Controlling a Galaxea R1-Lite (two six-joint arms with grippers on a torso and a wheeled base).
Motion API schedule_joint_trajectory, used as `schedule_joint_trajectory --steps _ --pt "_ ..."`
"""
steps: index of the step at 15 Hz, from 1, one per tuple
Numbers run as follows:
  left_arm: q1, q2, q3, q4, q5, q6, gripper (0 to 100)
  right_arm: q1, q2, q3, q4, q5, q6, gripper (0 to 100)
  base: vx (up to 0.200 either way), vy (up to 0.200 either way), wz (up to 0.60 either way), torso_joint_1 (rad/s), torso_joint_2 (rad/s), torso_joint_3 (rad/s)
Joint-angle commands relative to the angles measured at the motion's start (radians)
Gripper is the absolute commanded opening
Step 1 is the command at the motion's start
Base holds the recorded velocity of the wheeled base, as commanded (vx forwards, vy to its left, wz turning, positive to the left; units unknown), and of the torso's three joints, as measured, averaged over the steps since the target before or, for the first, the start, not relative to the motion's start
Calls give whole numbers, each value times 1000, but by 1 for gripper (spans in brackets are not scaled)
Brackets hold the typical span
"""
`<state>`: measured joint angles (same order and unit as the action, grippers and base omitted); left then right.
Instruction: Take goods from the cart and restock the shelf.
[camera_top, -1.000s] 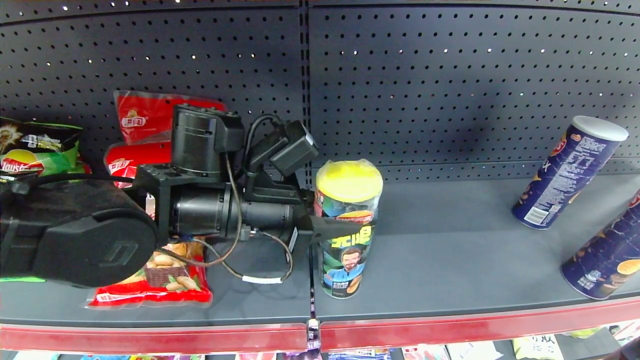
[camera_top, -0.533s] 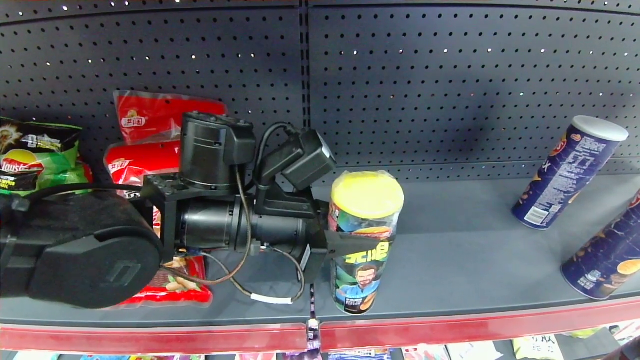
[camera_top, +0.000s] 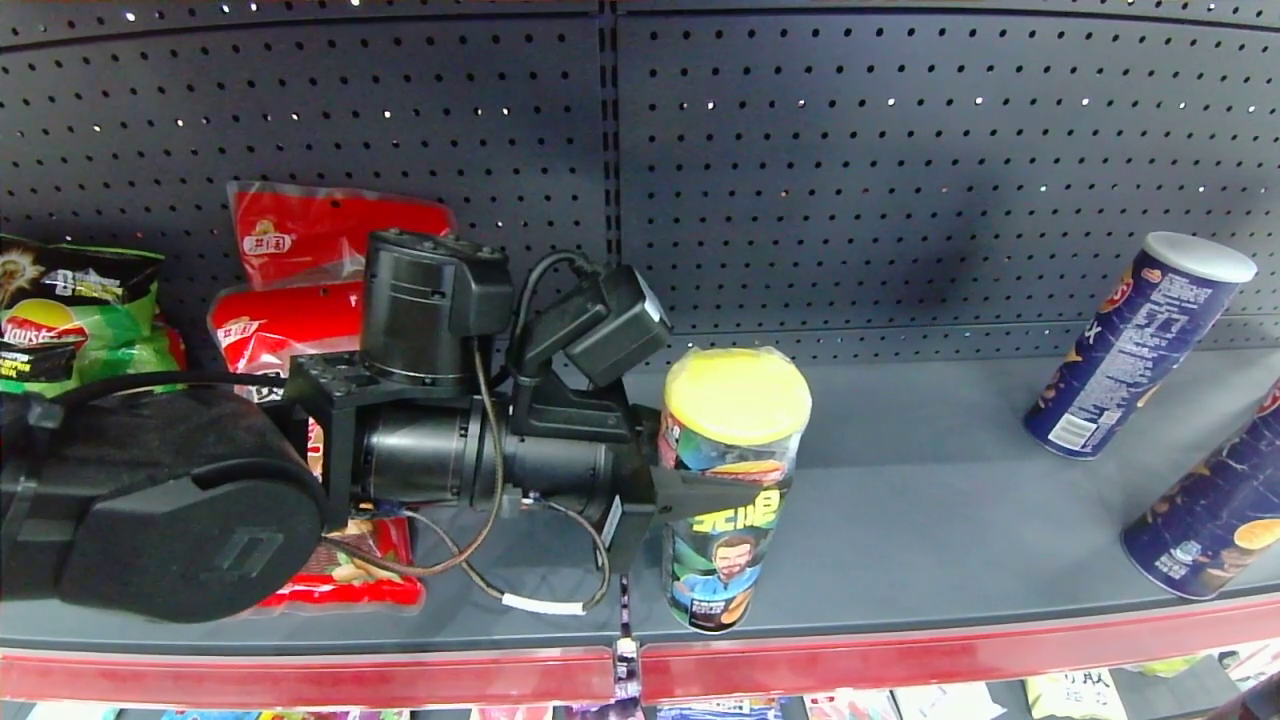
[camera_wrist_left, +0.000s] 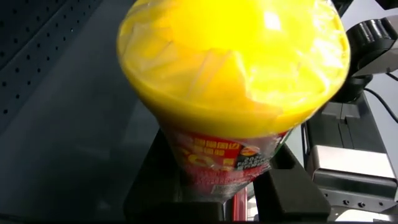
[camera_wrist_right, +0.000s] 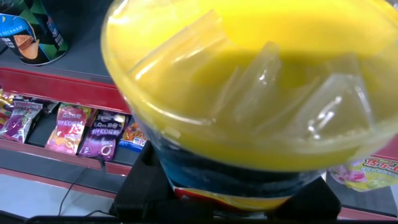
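A dark store shelf (camera_top: 900, 520) is seen from in front and slightly above. The left end effector (camera_top: 700, 492) comes in from the left and is closed around the middle of a crisp can (camera_top: 737, 400) with a yellow lid, gripping its sides. The can stands upright near the shelf's front lip, just right of the centre seam. Its base looks to be resting on the shelf, so this item seems placed but not yet let go. At far left lie red snack bags (camera_top: 300, 240) and a green bag (camera_top: 80, 310). Well apart on the right sit two blue tubes (camera_top: 1140, 345). The right end effector (camera_wrist_right: 224, 199), out in front of the shelving near its red edge, is clamped on a second can (camera_wrist_right: 249, 81) with the same yellow lid. By my reading the job is partway done: one can needs releasing, and the other awaits a spot, perhaps in the wide gap between the first can and the tubes. How much stock remains beyond that I cannot tell.
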<state>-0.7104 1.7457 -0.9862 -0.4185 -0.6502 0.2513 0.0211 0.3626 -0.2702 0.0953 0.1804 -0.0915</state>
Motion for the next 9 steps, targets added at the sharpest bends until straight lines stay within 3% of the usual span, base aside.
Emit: schedule_joint_trajectory --steps 1,2,3,7,9 --pt "0 3 0 0 0 2 0 2 4 -3 0 1 -1 0 0 0 0 0 0 0" --pt "0 3 1 0 0 3 0 2 6 -4 0 1 -1 0 0 0 0 0 0 0" --pt "0 8 3 0 0 5 100 3 16 -6 -3 1 -1 0 0 0 0 0 0 0" --pt "2 3 14 -3 12 0 100 8 72 -47 -6 10 -4 0 0 0 0 0 0 0" --pt "11 -40 70 -3 41 0 100 10 184 -136 -6 71 -16 0 0 0 0 0 0 0"
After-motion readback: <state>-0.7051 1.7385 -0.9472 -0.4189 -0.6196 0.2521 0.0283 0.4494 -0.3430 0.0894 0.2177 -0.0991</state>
